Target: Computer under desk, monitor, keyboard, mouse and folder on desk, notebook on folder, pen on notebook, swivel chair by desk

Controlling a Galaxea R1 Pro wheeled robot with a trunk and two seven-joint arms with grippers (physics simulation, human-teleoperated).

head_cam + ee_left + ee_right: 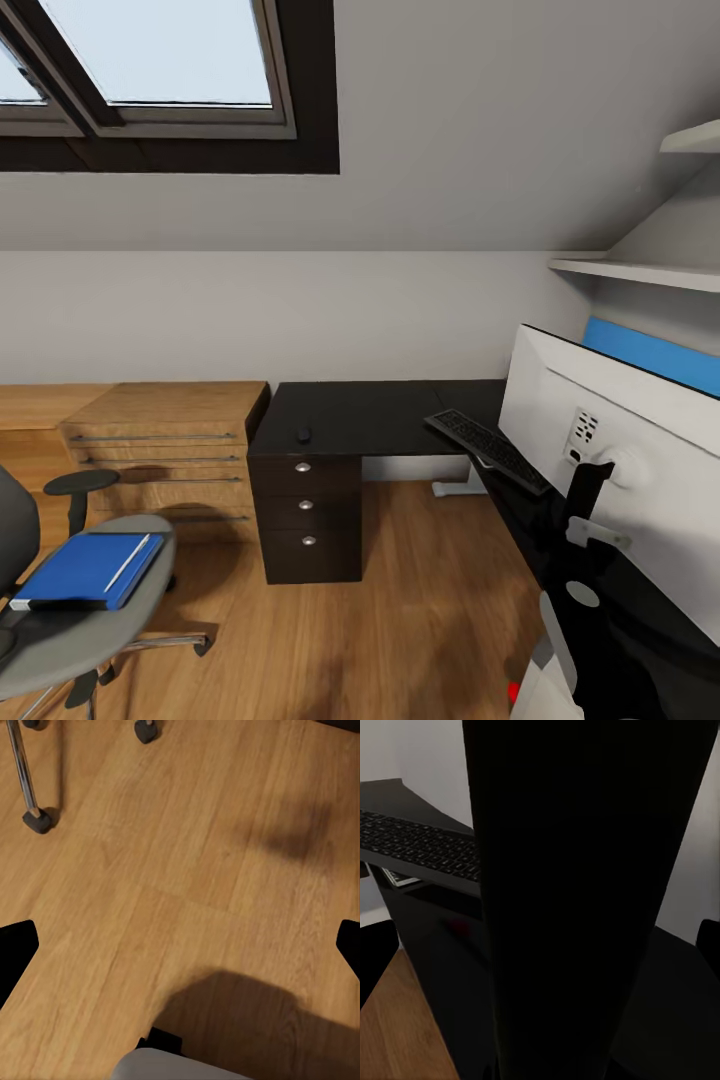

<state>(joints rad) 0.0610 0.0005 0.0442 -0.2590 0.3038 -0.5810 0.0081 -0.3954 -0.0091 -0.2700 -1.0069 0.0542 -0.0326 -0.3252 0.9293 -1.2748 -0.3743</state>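
From my head camera I see the L-shaped black desk (pixel 370 415) set against the white wall, its three-drawer unit (pixel 307 518) with round silver knobs standing on the wooden floor (pixel 400 620). The small black mouse (pixel 303 435) lies alone on the near-left part of the desktop, above the drawers. The keyboard (pixel 488 451) sits tilted, one long edge raised, on the right wing of the desk just beside the monitor (pixel 620 450), whose white back faces me and whose black neck (pixel 583 492) runs down toward the desktop. At lower left is the swivel chair (pixel 95 600), well apart from the desk; the bright blue folder (pixel 85 568) lies flat on its grey seat, with the pale pen (pixel 128 562) resting on the folder. A light wooden chest of drawers (pixel 165 440) stands just left of the desk. My left wrist camera looks down at the floor, a chrome chair leg with its caster (pixel 37 820), and the two dark fingertips (pixel 15 952) far apart, so that gripper is spread wide with nothing between its fingers. My right wrist camera sits close against a broad black upright, which I cannot identify, with the keyboard (pixel 420 844) behind it; the fingertips (pixel 373 949) there are likewise spread wide.
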